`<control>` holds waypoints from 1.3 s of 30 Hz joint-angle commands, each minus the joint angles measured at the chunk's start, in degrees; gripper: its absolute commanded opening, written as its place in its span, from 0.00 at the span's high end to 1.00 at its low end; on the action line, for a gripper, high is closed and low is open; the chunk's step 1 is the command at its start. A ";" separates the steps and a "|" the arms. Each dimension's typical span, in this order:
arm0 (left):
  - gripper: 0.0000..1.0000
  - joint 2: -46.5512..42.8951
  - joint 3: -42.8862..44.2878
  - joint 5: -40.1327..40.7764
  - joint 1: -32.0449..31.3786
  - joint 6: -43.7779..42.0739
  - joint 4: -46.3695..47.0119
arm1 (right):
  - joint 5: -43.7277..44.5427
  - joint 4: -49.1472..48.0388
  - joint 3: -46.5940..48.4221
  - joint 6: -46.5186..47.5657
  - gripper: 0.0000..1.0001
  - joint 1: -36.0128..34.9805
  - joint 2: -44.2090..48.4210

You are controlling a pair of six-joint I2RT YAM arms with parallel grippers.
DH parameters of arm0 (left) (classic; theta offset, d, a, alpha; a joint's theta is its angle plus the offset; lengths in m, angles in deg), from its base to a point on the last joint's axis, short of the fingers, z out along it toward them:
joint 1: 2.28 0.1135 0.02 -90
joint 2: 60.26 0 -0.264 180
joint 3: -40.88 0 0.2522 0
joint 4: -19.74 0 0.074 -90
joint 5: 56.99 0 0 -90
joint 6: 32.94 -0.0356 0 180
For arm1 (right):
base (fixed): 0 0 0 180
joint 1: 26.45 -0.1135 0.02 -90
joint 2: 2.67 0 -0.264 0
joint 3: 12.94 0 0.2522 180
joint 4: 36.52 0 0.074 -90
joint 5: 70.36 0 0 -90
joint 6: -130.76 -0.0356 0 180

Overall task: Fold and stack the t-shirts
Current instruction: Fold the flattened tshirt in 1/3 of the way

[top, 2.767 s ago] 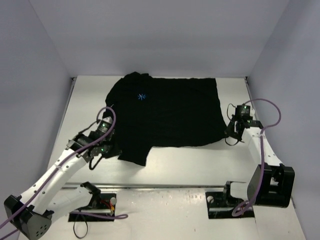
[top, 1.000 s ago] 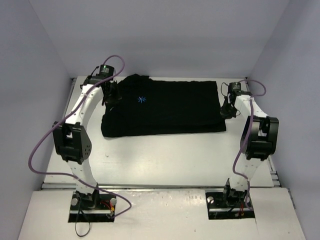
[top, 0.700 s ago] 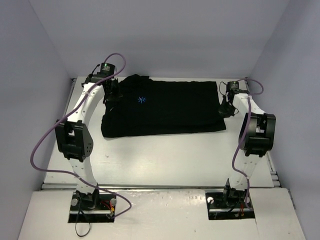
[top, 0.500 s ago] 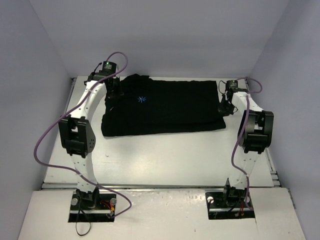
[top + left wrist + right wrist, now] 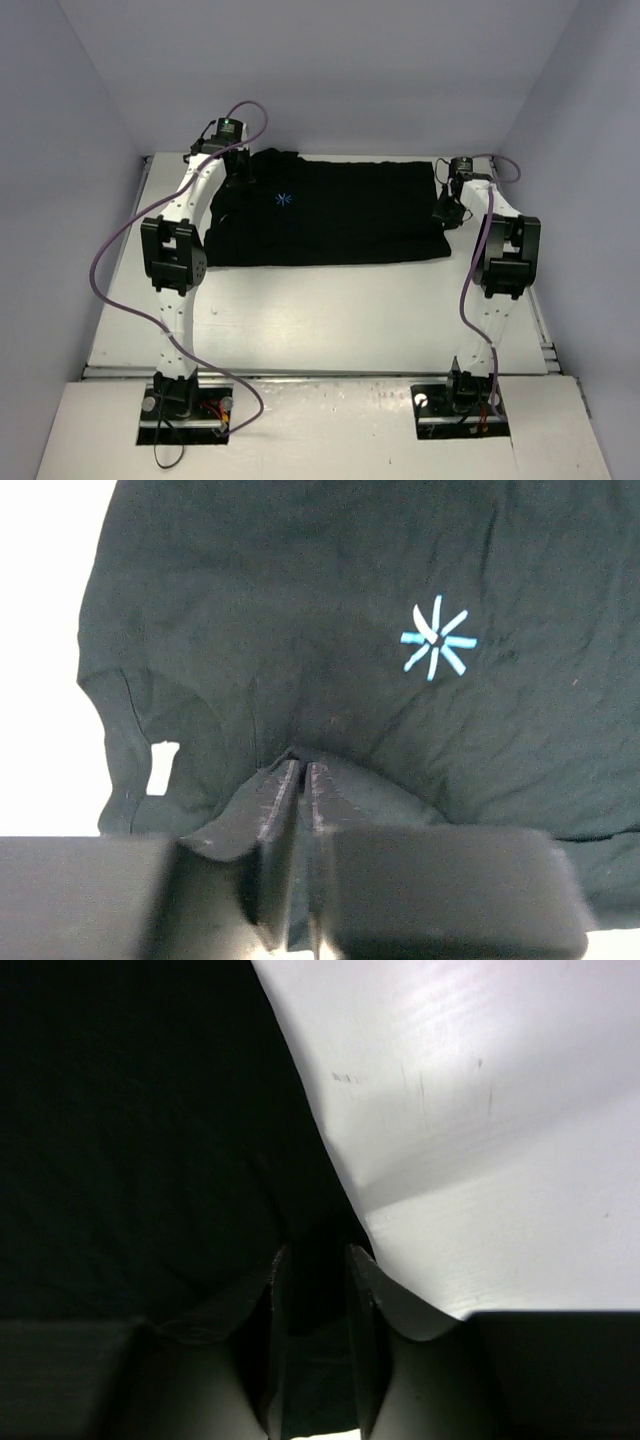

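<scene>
The black t-shirt (image 5: 330, 215) lies folded in a wide band at the back of the white table, its light-blue star logo (image 5: 283, 199) facing up. My left gripper (image 5: 238, 178) sits on the shirt's far-left edge. In the left wrist view its jaws (image 5: 297, 765) are nearly together, pinching a small pucker of black cloth (image 5: 300, 600) near the logo (image 5: 438, 640). My right gripper (image 5: 443, 212) is at the shirt's right edge. In the right wrist view it (image 5: 315, 1250) stands open with the cloth's edge (image 5: 130, 1140) lying loose between its fingers.
Bare white table (image 5: 330, 310) stretches from the shirt to the near rail. Grey enclosure walls rise close on the left, right and back. Purple cables loop from both arms. The arm bases (image 5: 185, 400) (image 5: 460, 395) stand at the near edge.
The shirt's near half was carried back over the far half. In the last second both arms stretched further back, the right jaws parted, and the left jaws eased slightly.
</scene>
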State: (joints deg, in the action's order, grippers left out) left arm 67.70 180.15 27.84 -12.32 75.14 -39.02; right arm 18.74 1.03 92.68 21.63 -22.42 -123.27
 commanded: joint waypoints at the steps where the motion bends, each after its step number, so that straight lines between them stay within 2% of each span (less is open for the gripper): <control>1: 0.82 -2.23 7.69 -0.57 0.02 -2.21 2.03 | 0.14 -0.15 5.11 -0.93 0.69 0.33 2.20; 4: 0.61 -3.11 10.88 -0.42 0.02 -3.05 2.06 | 0.62 -0.15 6.46 -0.39 0.66 1.15 4.87; 5: 0.48 -4.27 11.71 -0.31 0.03 -3.61 2.10 | 0.71 -0.16 6.26 -0.04 0.62 1.43 6.59; 7: 0.37 -6.44 10.98 0.43 0.10 -4.14 1.88 | 0.41 -0.23 4.17 1.08 0.61 1.66 9.21; 9: 0.35 -10.16 6.66 1.90 0.10 -3.86 2.02 | 0.00 -0.27 0.83 2.05 0.61 1.68 11.76; 12: 0.35 -16.38 -3.82 5.70 0.09 -1.74 2.15 | -1.61 -0.92 -4.67 2.51 0.61 1.68 15.01; 16: 0.35 -25.90 -27.00 9.42 0.42 1.72 5.02 | -2.87 -3.37 -13.33 1.98 0.61 1.66 18.10; 20: 0.43 -27.69 -39.69 9.34 1.75 4.06 10.43 | -3.24 -7.43 -18.52 1.25 0.62 1.59 17.72; 25: 0.49 -23.72 -45.17 9.91 2.31 4.28 13.23 | -3.58 -13.79 -24.07 0.87 0.62 1.61 16.63; 31: 0.62 -20.04 -50.76 12.35 3.70 6.47 14.43 | 0.53 -14.67 -30.88 -0.74 0.65 1.76 15.10; 39: 0.66 -26.61 -60.11 16.31 5.24 7.97 10.53 | 7.96 -9.33 -40.51 -5.84 0.68 1.91 27.57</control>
State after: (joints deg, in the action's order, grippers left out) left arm 45.59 124.89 38.99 -8.78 82.27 -23.70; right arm 19.70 -16.62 56.56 18.90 -20.91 -101.54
